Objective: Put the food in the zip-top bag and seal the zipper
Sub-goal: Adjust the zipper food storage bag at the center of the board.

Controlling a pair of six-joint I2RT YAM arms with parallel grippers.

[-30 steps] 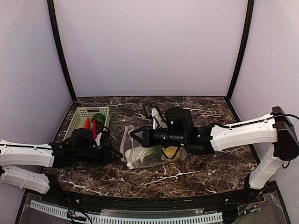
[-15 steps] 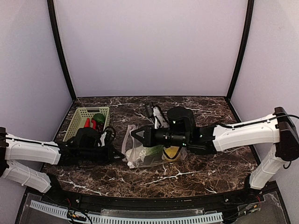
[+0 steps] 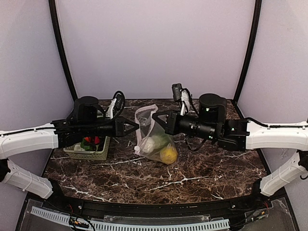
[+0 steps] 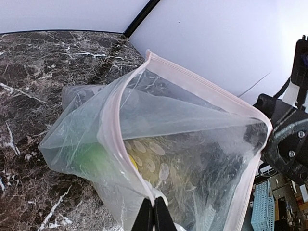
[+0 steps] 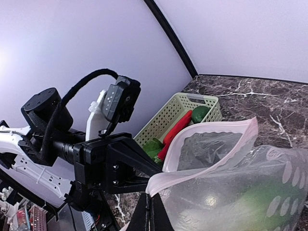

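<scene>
Both the left gripper (image 3: 135, 126) and right gripper (image 3: 155, 118) clamp the hanging zip-top bag's (image 3: 153, 138) open zipper (image 4: 109, 113); pulling evenly apart should flatten it.

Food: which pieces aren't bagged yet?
The red chili peppers and a green piece, lying in the mesh basket; the yellow lemon and leafy green are inside the zip-top bag.

- I see the clear, white-dotted bag (image 3: 150, 126) upright, its mouth uppermost and pulled open.
- Its pinkish zipper (image 4: 109, 108) is unsealed, the two strips well apart.
- At the bottom inside are a yellow lemon (image 3: 168, 154), a green vegetable (image 3: 161, 141) and a white piece (image 3: 147, 144).
- Red chili peppers (image 5: 177, 126) lie in the basket (image 5: 160, 121).
</scene>
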